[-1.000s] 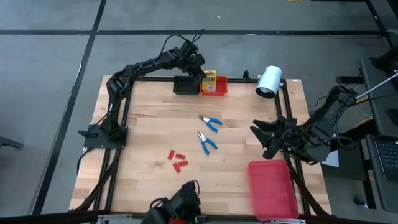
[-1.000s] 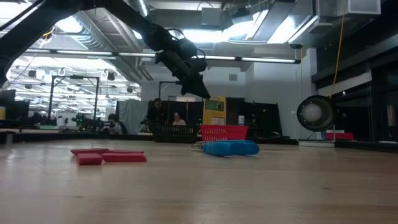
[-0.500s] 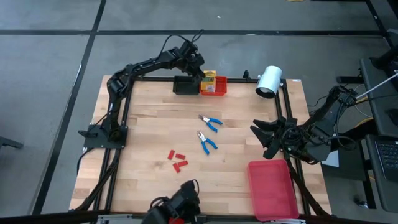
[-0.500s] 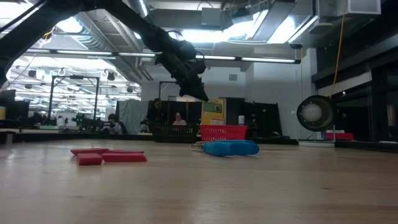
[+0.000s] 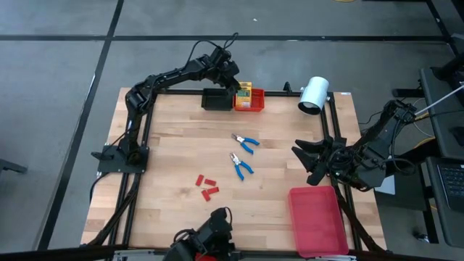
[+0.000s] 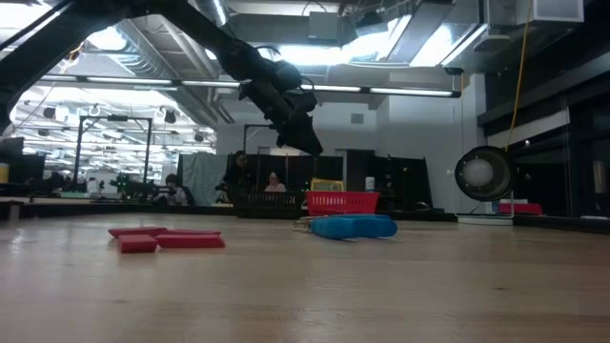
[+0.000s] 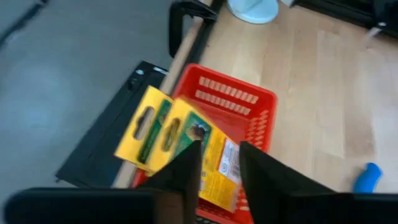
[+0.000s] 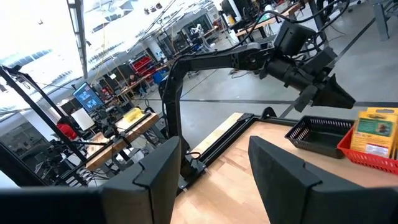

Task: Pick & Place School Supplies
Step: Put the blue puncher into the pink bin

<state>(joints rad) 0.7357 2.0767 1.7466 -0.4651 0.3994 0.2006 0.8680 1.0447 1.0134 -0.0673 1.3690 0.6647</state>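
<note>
The left gripper (image 5: 235, 81) hangs over the far edge of the table above the red bin (image 5: 251, 104), its fingers (image 7: 186, 171) spread apart and empty, with the yellow-and-green boxes (image 7: 186, 146) showing in the gap between them in the left wrist view. One second ago, in the low view, a box stood tall just under the fingertips; half a second ago it sat lower; now only its top edge (image 6: 327, 185) peeks above the red bin's rim (image 6: 343, 201), so the box has dropped into the bin while the gripper has stayed at about the same height. The boxes lean together inside the bin, tilted against its wall. Just beside the red bin stands the black bin (image 5: 215, 98). Nearer the middle of the table lie the two blue-handled pliers (image 5: 246, 142) (image 5: 241, 166), close to each other and unmoved, and close by the nearer pair, just to the left, the small red pieces (image 5: 207, 186) lie in a loose cluster as before. The right gripper (image 5: 304, 156) waits at the table's right side with its fingers (image 8: 155, 165) spread wide, above the flat red tray (image 5: 317, 220), unchanged from the earlier frames.
</note>
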